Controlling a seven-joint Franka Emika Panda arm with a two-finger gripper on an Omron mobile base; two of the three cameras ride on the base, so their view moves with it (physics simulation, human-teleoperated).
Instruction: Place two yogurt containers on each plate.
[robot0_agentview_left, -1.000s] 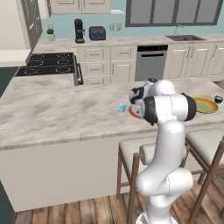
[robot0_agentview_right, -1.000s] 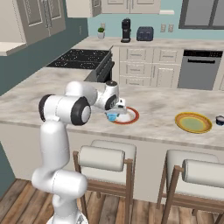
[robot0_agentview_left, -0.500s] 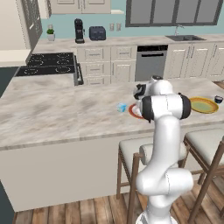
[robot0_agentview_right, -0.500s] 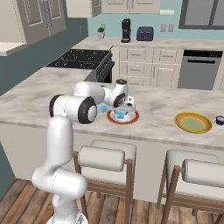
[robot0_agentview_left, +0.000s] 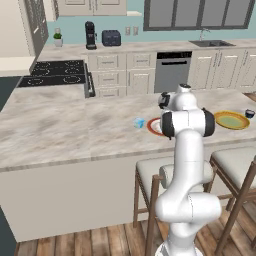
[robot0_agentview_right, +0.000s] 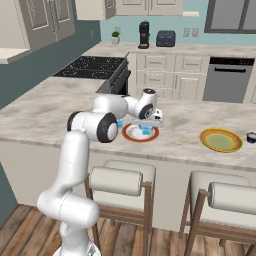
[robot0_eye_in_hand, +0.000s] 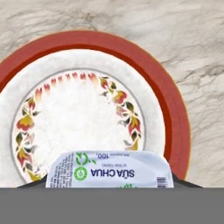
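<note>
The gripper (robot0_agentview_right: 148, 125) is clamped on a pale blue yogurt container (robot0_eye_in_hand: 109, 169) held over the red-rimmed plate (robot0_eye_in_hand: 173, 113), so the placing step looks in hand, and next it must lower and release there.

My body is a glossy white jointed arm (robot0_agentview_left: 189, 165) built from rounded tubular segments. Dark grey to black bands ring the joints, most plainly at the wide collar (robot0_agentview_right: 107, 127) of the big upper joint. The lower segments swell into a bulbous white base section (robot0_agentview_left: 187, 210). My wrist ends in a short white cylinder with a dark round face (robot0_agentview_right: 146, 112). No cables, screws or markings can be made out on the shell.
</note>
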